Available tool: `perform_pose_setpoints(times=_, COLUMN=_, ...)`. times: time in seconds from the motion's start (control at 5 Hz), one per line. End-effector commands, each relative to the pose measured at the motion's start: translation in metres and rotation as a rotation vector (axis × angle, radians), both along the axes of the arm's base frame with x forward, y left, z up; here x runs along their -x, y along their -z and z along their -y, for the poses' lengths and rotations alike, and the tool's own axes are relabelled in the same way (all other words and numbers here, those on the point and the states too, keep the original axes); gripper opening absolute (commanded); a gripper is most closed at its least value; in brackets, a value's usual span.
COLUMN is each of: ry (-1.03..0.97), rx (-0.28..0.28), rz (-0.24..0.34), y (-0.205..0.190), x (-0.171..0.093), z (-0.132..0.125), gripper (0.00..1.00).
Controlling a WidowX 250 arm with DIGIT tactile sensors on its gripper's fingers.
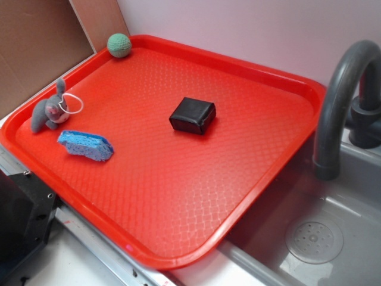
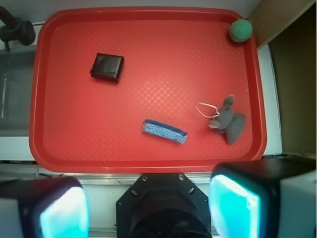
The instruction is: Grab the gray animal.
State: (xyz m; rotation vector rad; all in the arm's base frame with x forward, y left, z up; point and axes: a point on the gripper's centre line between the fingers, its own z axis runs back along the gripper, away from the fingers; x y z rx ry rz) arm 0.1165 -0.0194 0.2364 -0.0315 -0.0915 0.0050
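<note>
The gray animal (image 1: pixel 50 109) is a small plush bunny with long ears and a thin white loop. It lies at the left rim of the red tray (image 1: pixel 262 71). In the wrist view the gray animal (image 2: pixel 229 119) lies at the tray's right side, far below and ahead of me. My gripper (image 2: pixel 148 208) is open and empty, high above the tray's near edge. Its cyan pads (image 2: pixel 233 206) stand wide apart at the bottom of the wrist view. The gripper does not show in the exterior view.
A blue sponge (image 1: pixel 86 145) lies just right of the animal. A green knitted ball (image 1: pixel 119 45) sits in the tray's far corner. A black box (image 1: pixel 192 115) lies mid-tray. A gray faucet (image 1: pixel 339 89) and sink (image 1: pixel 315 238) are at the right. The black robot base (image 1: pixel 21 226) is at bottom left.
</note>
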Motion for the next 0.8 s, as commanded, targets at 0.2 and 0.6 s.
perform_pose_setpoints(times=0.2, ry=0.182, rx=-0.027, rz=0.058, y=0.013, x=-0.006, z=-0.023, gripper=1.0)
perform_pose_setpoints(times=0.6, ry=0.621, rx=-0.091, rz=0.142, y=0.062, x=-0.024, z=-0.083, gripper=1.0)
